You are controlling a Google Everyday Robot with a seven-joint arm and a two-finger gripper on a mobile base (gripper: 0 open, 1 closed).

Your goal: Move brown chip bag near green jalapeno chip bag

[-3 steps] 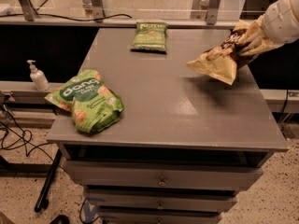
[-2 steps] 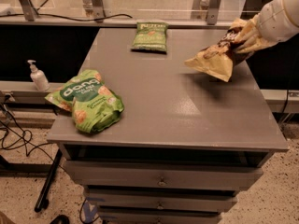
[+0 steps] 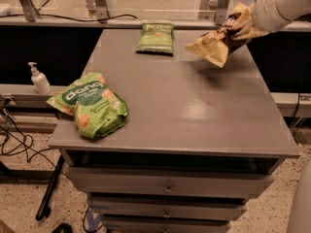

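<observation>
The brown chip bag (image 3: 217, 41), pale tan with a dark panel, hangs tilted in the air above the table's far right part. My gripper (image 3: 239, 27) comes in from the upper right and is shut on the bag's upper end. The green jalapeno chip bag (image 3: 156, 37), small, flat and olive-green, lies on the far middle of the table, to the left of the held bag and apart from it.
A larger puffy bright-green bag (image 3: 90, 103) lies near the grey table's (image 3: 194, 115) front left corner. A white pump bottle (image 3: 39, 79) stands on a ledge to the left. Drawers sit below the tabletop. Cables lie on the floor at left.
My gripper has carried the brown chip bag a little to the left and farther back, closer to the green jalapeno chip bag. The other bags have not moved.
</observation>
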